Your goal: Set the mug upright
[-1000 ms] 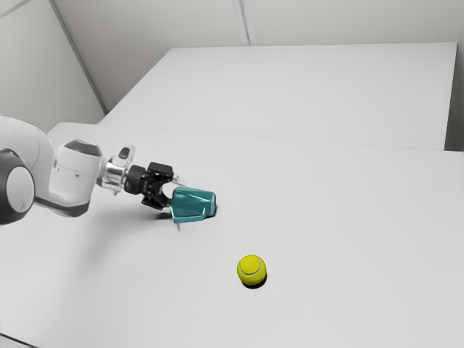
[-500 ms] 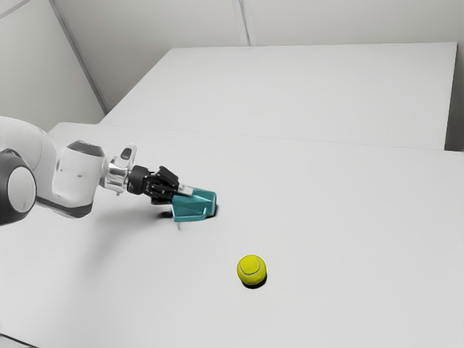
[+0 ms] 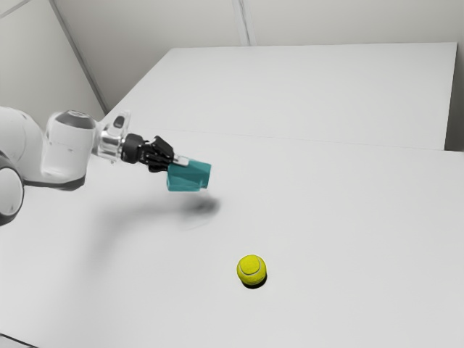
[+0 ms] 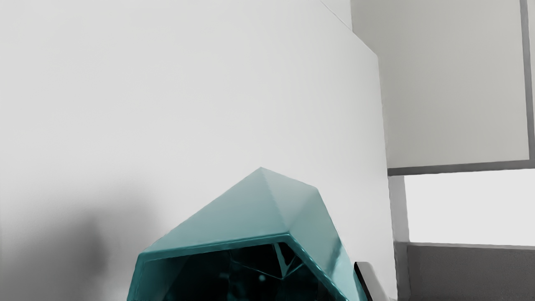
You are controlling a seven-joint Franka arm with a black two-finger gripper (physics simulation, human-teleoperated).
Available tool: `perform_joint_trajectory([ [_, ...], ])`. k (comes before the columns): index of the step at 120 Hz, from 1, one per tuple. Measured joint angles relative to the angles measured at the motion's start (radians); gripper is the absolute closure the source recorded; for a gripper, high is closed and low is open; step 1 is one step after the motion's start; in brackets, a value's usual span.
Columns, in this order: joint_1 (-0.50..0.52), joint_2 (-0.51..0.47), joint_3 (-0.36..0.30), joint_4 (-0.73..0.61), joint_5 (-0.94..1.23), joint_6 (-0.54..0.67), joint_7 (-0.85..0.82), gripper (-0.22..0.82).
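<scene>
The jaws pinch the mug (image 3: 189,177) by its wall, holding it sideways above the table (image 3: 348,225), mouth facing back toward them. Righting seems the step in hand; next, the mouth should swing upward before the base is lowered.

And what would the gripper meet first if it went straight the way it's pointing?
Probably the white tabletop, with the teal mug in the gripper touching first; the tennis ball looks off that line, though depth is hard to judge.
</scene>
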Motion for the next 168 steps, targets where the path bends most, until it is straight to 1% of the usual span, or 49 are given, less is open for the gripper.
perform_joint_trajectory([
  [11,-0.005,-0.021,-0.035,0.132,0.276,0.014,-0.032,0.77],
  [21,-0.011,-0.024,-0.076,0.216,0.557,0.029,-0.078,0.78],
  [32,-0.017,-0.014,-0.110,0.235,0.792,0.065,-0.131,0.78],
  [44,-0.027,-0.003,-0.152,0.235,0.948,0.130,-0.194,0.78],
  [58,-0.033,0.006,-0.166,0.205,1.040,0.192,-0.277,0.78],
  [83,-0.039,0.032,-0.168,0.129,1.128,0.288,-0.414,0.78],
  [101,-0.039,0.063,-0.167,0.120,1.162,0.320,-0.497,0.78],
  [123,-0.043,0.089,-0.167,0.119,1.173,0.331,-0.576,0.77],
  [127,-0.044,0.094,-0.167,0.119,1.172,0.331,-0.587,0.72],
  [141,-0.044,0.099,-0.164,0.119,1.167,0.330,-0.619,0.46],
  [148,-0.044,0.100,-0.164,0.119,1.166,0.330,-0.632,0.35],
  [157,-0.044,0.100,-0.163,0.120,1.165,0.329,-0.648,0.25],
  [168,-0.044,0.081,-0.162,0.127,1.165,0.318,-0.665,0.16],
])
